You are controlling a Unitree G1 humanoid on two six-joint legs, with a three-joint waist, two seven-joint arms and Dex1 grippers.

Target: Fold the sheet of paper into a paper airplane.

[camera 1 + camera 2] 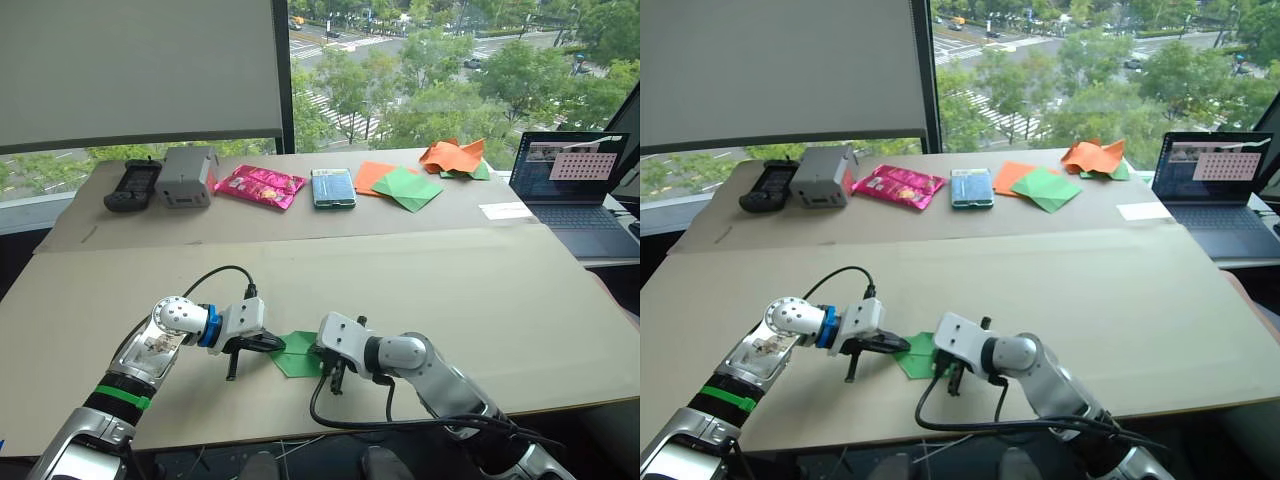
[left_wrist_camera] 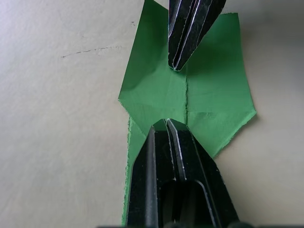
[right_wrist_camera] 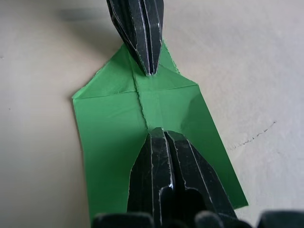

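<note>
Tabletop (image 1: 420,290): grippers overlapping sheet of paper (image 2: 156,95)

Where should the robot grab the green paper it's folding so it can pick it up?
Probably at a free side edge of the paper. It lies flat on the table, so a hand would slide in low from the side. Both the left hand and right hand sit shut on its middle crease.

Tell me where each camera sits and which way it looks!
Left and right eye views: head cameras looking forward and down at the beige table, both arms and the bright green creased sheet of paper.
Left wrist view: looks along the shut left gripper at the sheet, facing the right gripper.
Right wrist view: the mirror of that, along the shut right gripper.
All share the sheet.
</note>
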